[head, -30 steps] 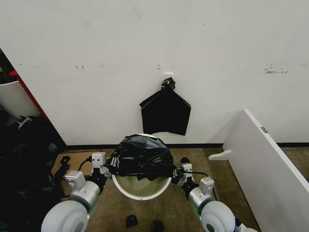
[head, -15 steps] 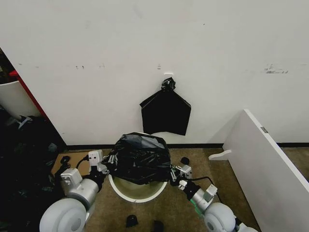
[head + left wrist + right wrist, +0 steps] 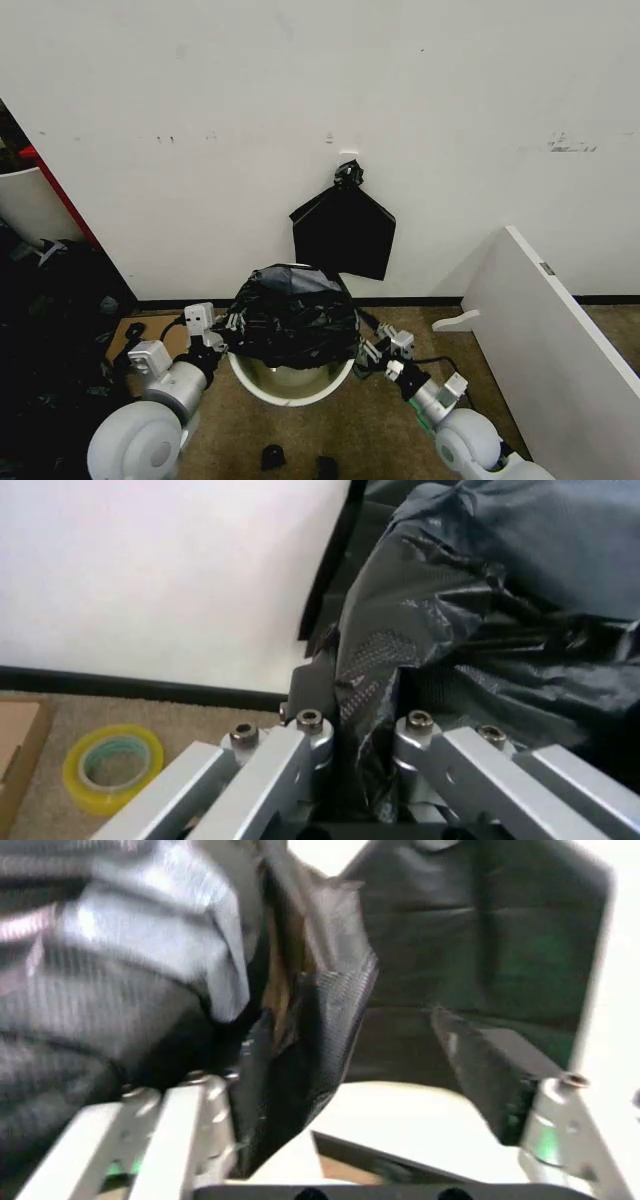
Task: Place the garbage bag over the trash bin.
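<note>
We see the garbage bag (image 3: pixel 295 318), thin crinkly black plastic with a grey sheen, bunched in a loose dome over the far half of the trash bin (image 3: pixel 290 386), a round white bucket shape standing on brown carpet by the wall. The bin's near rim and pale inside are uncovered.

Left gripper (image 3: pixel 232 327) is at the bag's left edge; in the left wrist view its metal fingers (image 3: pixel 300 742) are nearly closed, pinching a fold of the film (image 3: pixel 470 615). A yellow tape roll (image 3: pixel 112 766) lies on the carpet beside it.

Right gripper (image 3: pixel 368 352) is at the bag's right edge. In the right wrist view its jaws stand wide apart; bag film (image 3: pixel 300 1027) drapes against one finger (image 3: pixel 190 1132), the other finger (image 3: pixel 500 1072) is free. That is not a hold.

A flat, squarish black bundle (image 3: pixel 343 232), knotted on top, hangs on the white wall behind. A slanted white panel (image 3: pixel 550 330) stands to the right.
</note>
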Motion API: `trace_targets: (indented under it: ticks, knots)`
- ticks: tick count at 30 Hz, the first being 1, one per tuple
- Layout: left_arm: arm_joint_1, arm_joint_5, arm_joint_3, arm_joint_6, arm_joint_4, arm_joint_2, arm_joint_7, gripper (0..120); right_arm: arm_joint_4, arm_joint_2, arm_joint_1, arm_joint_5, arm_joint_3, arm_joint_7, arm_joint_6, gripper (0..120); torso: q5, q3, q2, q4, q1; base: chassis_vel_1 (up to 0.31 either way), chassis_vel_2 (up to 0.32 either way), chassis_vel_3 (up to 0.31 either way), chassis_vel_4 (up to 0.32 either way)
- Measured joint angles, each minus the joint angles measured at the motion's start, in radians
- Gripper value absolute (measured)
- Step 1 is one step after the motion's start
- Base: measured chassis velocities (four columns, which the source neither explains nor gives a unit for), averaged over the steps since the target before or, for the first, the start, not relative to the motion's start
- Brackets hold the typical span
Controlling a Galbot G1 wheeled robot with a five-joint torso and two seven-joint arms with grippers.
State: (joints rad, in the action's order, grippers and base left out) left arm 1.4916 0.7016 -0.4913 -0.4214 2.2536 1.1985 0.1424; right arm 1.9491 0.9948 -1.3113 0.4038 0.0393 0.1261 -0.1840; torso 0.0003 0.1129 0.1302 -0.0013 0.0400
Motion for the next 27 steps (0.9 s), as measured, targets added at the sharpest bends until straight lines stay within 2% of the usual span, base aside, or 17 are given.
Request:
trace_targets:
  ticks: [2, 3, 5, 6, 8, 11, 15, 18, 21, 25, 27]
  knots:
    - [-0.010, -0.006, 0.001, 0.010, -0.020, 0.000, -0.006, 4, 0.069, -0.008, -0.017, -0.021, -0.020, 0.146, 0.099, 72, -0.0003, 0.000, 0.000, -0.0001, 0.000, 0.000, 0.000, 0.000, 0.000]
    - [-0.017, -0.007, 0.001, 0.018, -0.035, -0.001, -0.011, 4, 0.120, -0.015, -0.032, -0.005, -0.036, 0.242, 0.191, 75, -0.0002, 0.000, 0.000, -0.0001, 0.000, 0.000, 0.000, 0.000, 0.000]
    - [-0.027, -0.011, -0.001, 0.030, -0.053, -0.003, -0.015, 4, 0.215, -0.029, -0.059, 0.088, -0.055, 0.361, 0.340, 86, -0.0001, 0.000, 0.000, -0.0004, 0.000, 0.000, 0.000, 0.000, 0.000]
    - [-0.027, -0.011, -0.001, 0.030, -0.053, -0.003, -0.015, 4, 0.215, -0.029, -0.059, 0.088, -0.055, 0.361, 0.340, 86, -0.0001, 0.000, 0.000, -0.0004, 0.000, 0.000, 0.000, 0.000, 0.000]
    - [-0.033, -0.015, -0.004, 0.036, -0.065, -0.006, -0.016, 4, 0.304, -0.048, -0.083, 0.212, -0.060, 0.424, 0.465, 93, -0.0003, 0.000, 0.000, -0.0003, 0.000, 0.000, 0.000, 0.000, 0.000]
    - [-0.038, -0.030, -0.004, 0.043, -0.076, -0.009, -0.016, 4, 0.365, -0.067, -0.096, 0.292, -0.053, 0.462, 0.546, 99, -0.0002, 0.000, 0.000, 0.0000, 0.000, 0.000, 0.000, 0.000, 0.000]
    - [-0.044, -0.040, -0.005, 0.053, -0.088, -0.013, -0.017, 4, 0.390, -0.088, -0.098, 0.306, -0.036, 0.474, 0.566, 100, -0.0001, 0.000, 0.000, -0.0001, 0.000, 0.000, 0.000, 0.000, 0.000]
    - [-0.046, -0.058, -0.006, 0.077, -0.101, -0.016, -0.028, 4, 0.413, -0.100, -0.097, 0.280, -0.029, 0.446, 0.533, 100, -0.0001, 0.000, 0.000, -0.0001, 0.000, 0.000, 0.000, 0.000, 0.000]
    - [-0.041, -0.087, 0.000, 0.126, -0.113, -0.017, -0.048, 4, 0.437, -0.106, -0.085, 0.253, -0.034, 0.365, 0.471, 100, -0.0001, 0.000, 0.000, -0.0001, 0.000, 0.000, 0.000, 0.000, 0.000]
    - [-0.036, -0.107, 0.010, 0.163, -0.120, -0.017, -0.065, 4, 0.441, -0.117, -0.066, 0.233, -0.052, 0.284, 0.444, 100, -0.0001, 0.000, 0.000, -0.0001, 0.000, 0.000, 0.000, 0.000, 0.000]
    - [-0.037, -0.131, 0.020, 0.208, -0.129, -0.014, -0.090, 4, 0.391, -0.142, -0.028, 0.094, -0.077, 0.141, 0.411, 100, -0.0001, 0.000, 0.000, -0.0001, 0.000, 0.000, 0.000, 0.000, 0.000]
